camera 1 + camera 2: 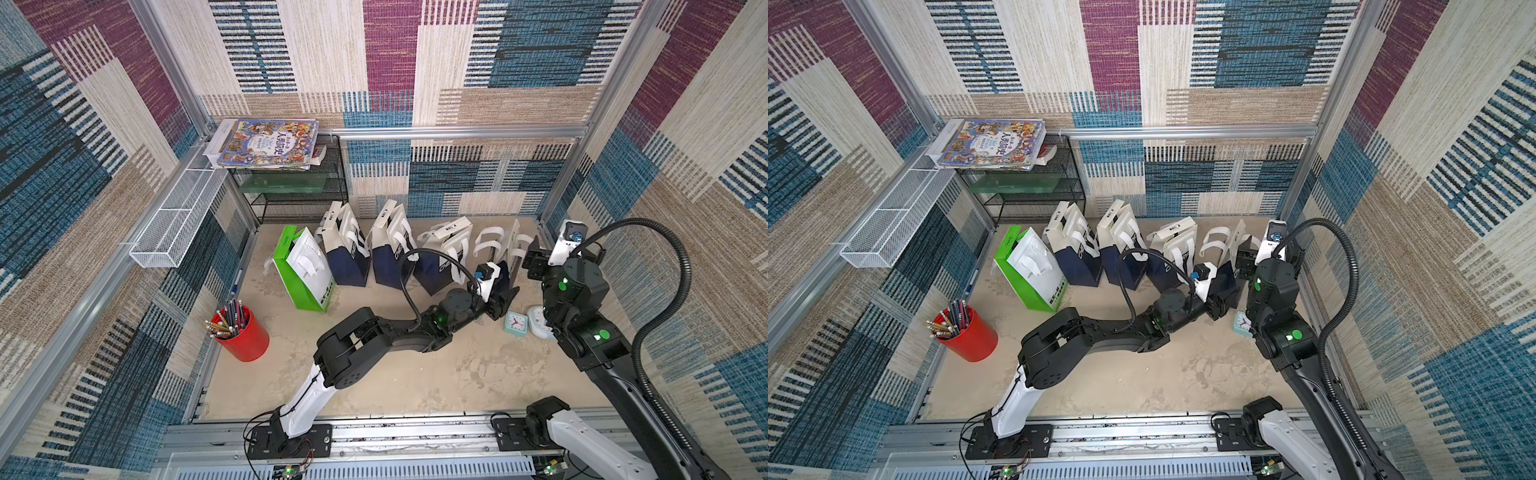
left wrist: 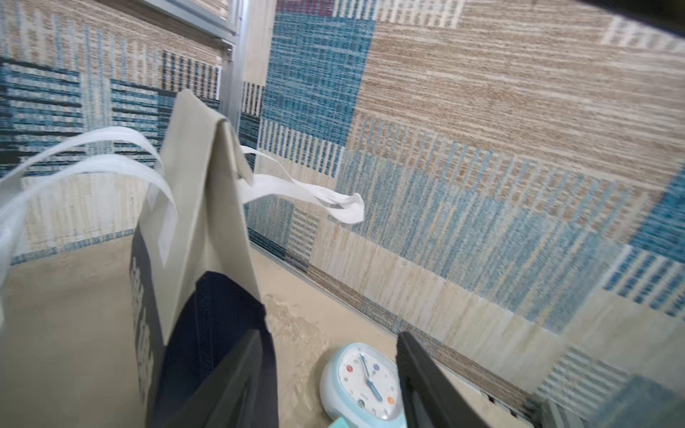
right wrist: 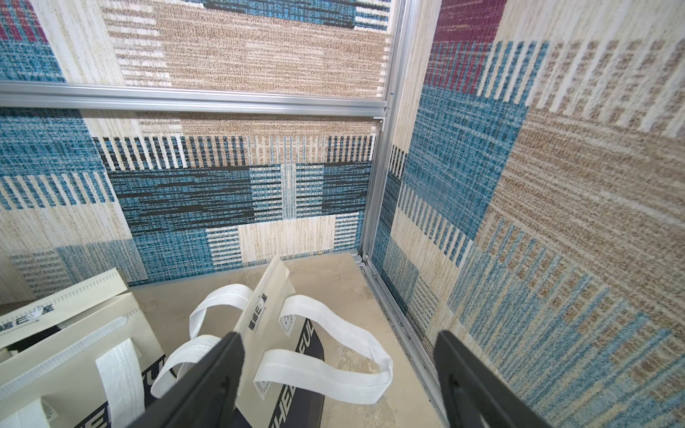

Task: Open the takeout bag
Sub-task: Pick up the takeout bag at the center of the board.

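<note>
- Five bags stand in a row across the middle of both top views. A green-and-white bag is at the left end, followed by three cream-and-navy bags. The takeout bag is at the right end, right of centre in the frame.
- That last bag stands upright on the beige floor. Its cream top is folded over, its lower part is navy, and its white handles loop out on both sides.
- Low and just below the bag in a top view is the left gripper, its jaws apart and holding nothing.
- At the bottom of the left wrist view one of its fingers lies in front of the bag's navy part. Whether it touches the bag cannot be told.
- Between those fingers, on the floor, shows a pale round clock. A teal square clock sits just beside it.
- Just right of the bag's top in a top view is the right gripper, its jaws spread wide and empty.
- In the right wrist view the folded top and one handle loop show between its fingers, at lower centre. They lie beyond the fingers and are not clamped.
- A red cup of pencils stands at lower left.
- Books lie on a black wire rack at upper left, with a white mesh basket beside it.
</note>
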Available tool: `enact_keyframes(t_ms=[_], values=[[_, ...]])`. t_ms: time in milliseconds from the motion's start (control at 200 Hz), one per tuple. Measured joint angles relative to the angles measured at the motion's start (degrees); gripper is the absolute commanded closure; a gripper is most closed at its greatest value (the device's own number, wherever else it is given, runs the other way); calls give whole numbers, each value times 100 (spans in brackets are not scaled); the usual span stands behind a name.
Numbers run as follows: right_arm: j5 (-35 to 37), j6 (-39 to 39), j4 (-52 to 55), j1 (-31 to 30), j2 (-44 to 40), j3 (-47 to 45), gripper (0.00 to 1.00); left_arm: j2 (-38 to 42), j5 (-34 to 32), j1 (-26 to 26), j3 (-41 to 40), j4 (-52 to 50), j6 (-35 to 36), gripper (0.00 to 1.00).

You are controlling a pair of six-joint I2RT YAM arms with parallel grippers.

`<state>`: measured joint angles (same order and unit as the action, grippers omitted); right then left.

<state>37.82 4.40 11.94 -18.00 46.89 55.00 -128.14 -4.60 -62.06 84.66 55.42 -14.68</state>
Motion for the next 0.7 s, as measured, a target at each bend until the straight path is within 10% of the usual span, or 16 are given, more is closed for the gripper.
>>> enact_keyframes(t_ms=[531,701], values=[[175,146,297,13,-378,175,16,-1506,-1097,-26,2017,-619,-586,62],[173,144,431,13,-466,81,16,-1845,-1309,-28,2579,-728,-616,88]])
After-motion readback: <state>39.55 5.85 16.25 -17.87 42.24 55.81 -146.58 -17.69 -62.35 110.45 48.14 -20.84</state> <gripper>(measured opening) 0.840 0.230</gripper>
